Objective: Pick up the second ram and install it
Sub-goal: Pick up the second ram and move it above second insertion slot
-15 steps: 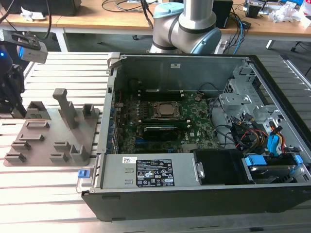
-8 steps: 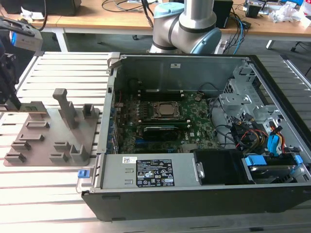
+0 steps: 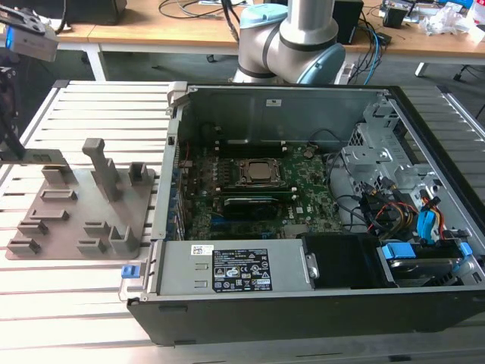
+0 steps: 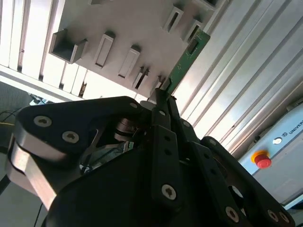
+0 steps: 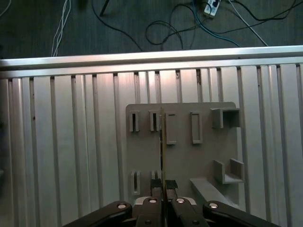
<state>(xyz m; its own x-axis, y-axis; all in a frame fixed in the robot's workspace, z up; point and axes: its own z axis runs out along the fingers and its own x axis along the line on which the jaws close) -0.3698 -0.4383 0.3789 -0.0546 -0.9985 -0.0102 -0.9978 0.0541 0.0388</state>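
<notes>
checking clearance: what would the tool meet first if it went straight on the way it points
The tool would probably meet the grey fixture tray, the held ram touching first; depth unclear.

Grey fixture tray (image 3: 148,208) beside open computer case (image 3: 303,318) — both on slatted table (image 3: 76,303).

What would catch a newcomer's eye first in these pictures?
The open computer case takes up the middle and the exterior view's right, with its green motherboard exposed. In both wrist views the gripper is shut on the thin green ram, with the grey tray behind it. That tray lies on the slatted table at the exterior view's left.
</notes>
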